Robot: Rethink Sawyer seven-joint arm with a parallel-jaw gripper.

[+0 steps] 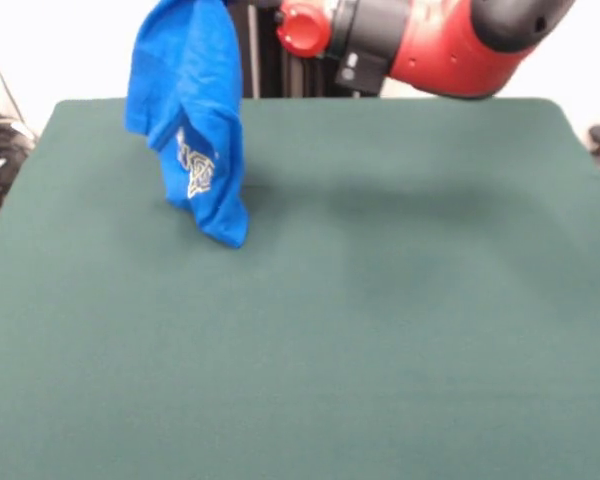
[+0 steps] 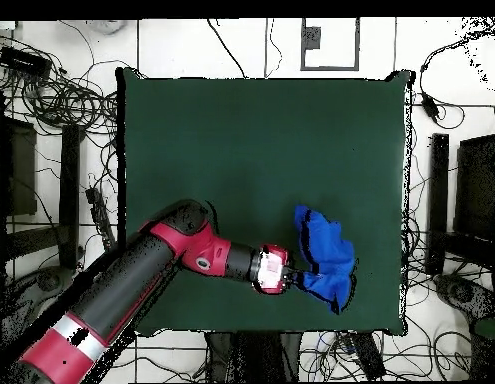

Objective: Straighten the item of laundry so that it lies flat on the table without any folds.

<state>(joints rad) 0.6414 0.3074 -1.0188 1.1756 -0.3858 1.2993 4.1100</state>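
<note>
The item of laundry [image 1: 190,110] is bright blue and hangs bunched from above at the table's far left in the front view. Its white lettering faces the camera and its lowest tip touches or nearly touches the dark green table [image 1: 380,320]. In the overhead view the laundry [image 2: 326,255] is a crumpled lump near the table's [image 2: 241,150] lower right. My gripper [image 2: 303,276] is at the lump's lower left edge, shut on the cloth. In the front view the gripper is hidden above the picture's top edge.
My red arm [image 2: 181,255] reaches across the table's lower left in the overhead view, and its red elbow [image 1: 440,40] shows at the top of the front view. Cables [image 2: 61,100] and dark equipment lie on the floor round the table.
</note>
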